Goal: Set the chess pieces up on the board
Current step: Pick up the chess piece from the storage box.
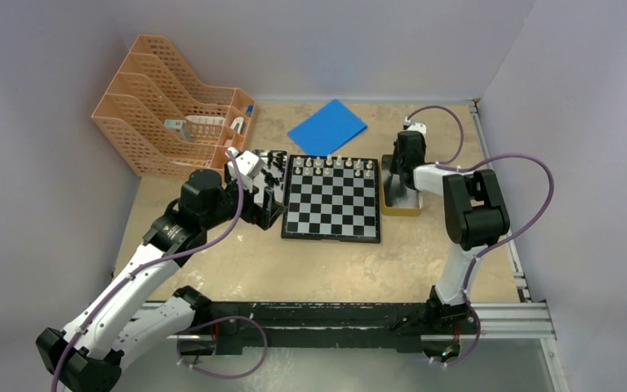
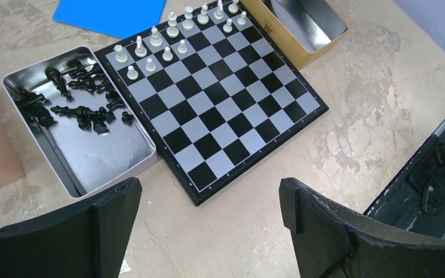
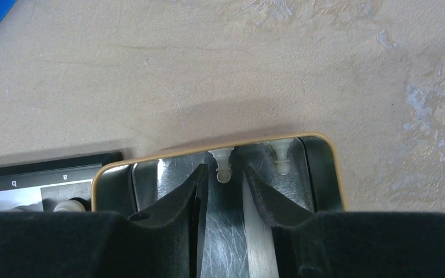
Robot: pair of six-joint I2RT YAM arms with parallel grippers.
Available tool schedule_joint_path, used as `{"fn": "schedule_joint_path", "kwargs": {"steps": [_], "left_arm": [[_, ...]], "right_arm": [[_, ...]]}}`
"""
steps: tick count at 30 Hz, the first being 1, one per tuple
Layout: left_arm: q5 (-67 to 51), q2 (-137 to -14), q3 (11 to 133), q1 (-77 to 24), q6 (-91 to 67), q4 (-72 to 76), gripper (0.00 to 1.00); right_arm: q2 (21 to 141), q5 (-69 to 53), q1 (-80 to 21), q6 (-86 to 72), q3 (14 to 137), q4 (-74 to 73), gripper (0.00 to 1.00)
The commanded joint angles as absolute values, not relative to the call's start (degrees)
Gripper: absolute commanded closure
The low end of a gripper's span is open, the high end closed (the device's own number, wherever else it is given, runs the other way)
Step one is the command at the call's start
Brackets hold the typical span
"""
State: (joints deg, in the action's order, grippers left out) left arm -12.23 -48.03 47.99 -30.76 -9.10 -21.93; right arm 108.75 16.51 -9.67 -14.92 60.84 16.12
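Jaws of my right gripper (image 3: 223, 184) stand narrow either side of a white pawn (image 3: 224, 167) in the gold-rimmed tin (image 3: 168, 154), lined up, I judge, to pinch it. Left gripper (image 2: 208, 194) hangs wide open just left of the chessboard (image 2: 226, 116), white pieces (image 2: 172, 28) on its far rows, black pieces (image 2: 87, 116) in the silver tin (image 2: 110, 156) beside.

The mottled beige desk (image 1: 310, 261) carries the chessboard (image 1: 332, 216) at its middle. A silver tin (image 2: 110, 153) lies just beside the chessboard's left edge and a gold tin (image 1: 400, 211) just beside its right. A blue sheet (image 1: 327, 126) lies beyond, and an orange file rack (image 1: 159, 114) stands at the far left corner.
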Motion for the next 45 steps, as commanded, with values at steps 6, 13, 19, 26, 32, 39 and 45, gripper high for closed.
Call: {"fn": "schedule_joint_path", "kwargs": {"steps": [6, 13, 19, 26, 32, 39, 45], "left_arm": [[-11.7, -47.2, 48.4, -30.7, -7.7, -19.8, 0.11], [-11.9, -47.4, 48.4, -30.7, -7.6, -19.9, 0.11], [-11.1, -47.6, 48.6, -30.6, -7.4, -20.0, 0.12], [-12.7, -49.1, 48.3, -30.7, -7.7, -18.3, 0.12], [-15.9, -51.7, 48.5, -30.6, -7.6, -18.1, 0.07], [-18.6, -51.7, 48.2, -30.1, -8.3, -18.3, 0.00], [-20.3, -50.1, 46.3, -30.0, -10.4, -14.9, 0.01]], "right_arm": [[109.2, 17.3, -9.6, -13.4, 63.7, 16.8, 0.72], [110.3, 17.6, -9.6, -13.2, 64.2, 16.6, 0.74], [110.2, 17.5, -9.6, -13.1, 64.6, 15.7, 0.81], [105.4, 20.4, -9.6, -13.7, 63.5, 13.6, 0.90], [103.1, 20.0, -9.6, -14.3, 64.1, 9.2, 0.92], [95.9, 15.9, -9.7, -14.3, 62.0, 7.0, 0.92], [87.5, 7.2, -9.9, -13.7, 62.1, 5.7, 0.93]]}}
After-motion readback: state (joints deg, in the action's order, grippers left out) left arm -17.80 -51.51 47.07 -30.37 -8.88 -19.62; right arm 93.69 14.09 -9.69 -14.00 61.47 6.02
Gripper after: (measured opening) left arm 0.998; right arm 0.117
